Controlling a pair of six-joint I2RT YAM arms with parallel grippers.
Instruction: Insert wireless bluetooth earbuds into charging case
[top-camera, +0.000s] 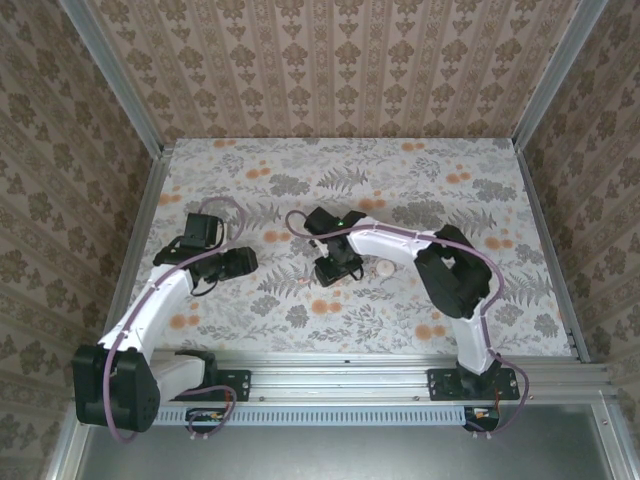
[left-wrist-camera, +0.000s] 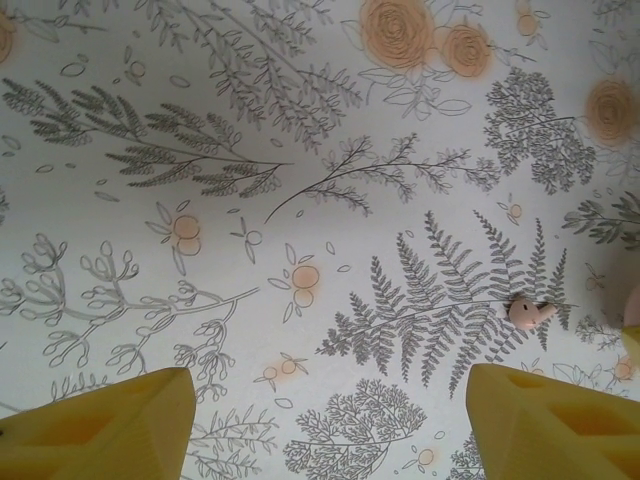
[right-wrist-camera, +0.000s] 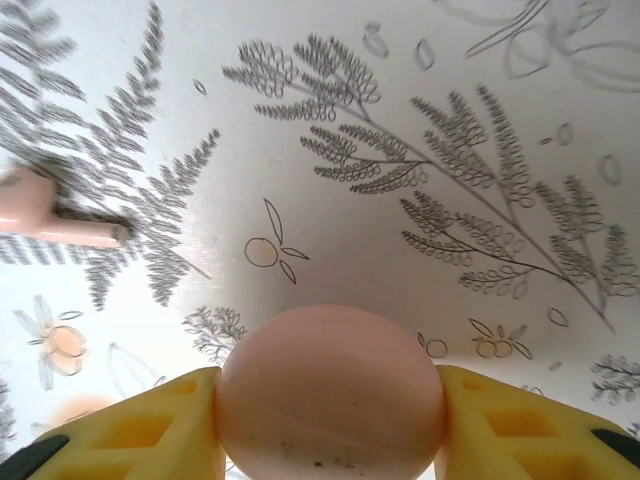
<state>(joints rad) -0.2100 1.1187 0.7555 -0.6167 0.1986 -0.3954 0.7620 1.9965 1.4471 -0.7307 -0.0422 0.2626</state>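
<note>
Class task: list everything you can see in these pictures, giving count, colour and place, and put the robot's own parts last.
tablecloth: one, white with grey ferns and orange flowers
earbud: one seen, pale pink-white, on the tablecloth beside the right gripper
salmon-pink disc: one, between the right gripper's fingers
cream-white disc: one, on the tablecloth right of that gripper
walls: three, brown patterned, on three sides
left gripper: one, yellow fingers, open over bare tablecloth
right gripper: one, yellow fingers, shut on the salmon-pink disc
</note>
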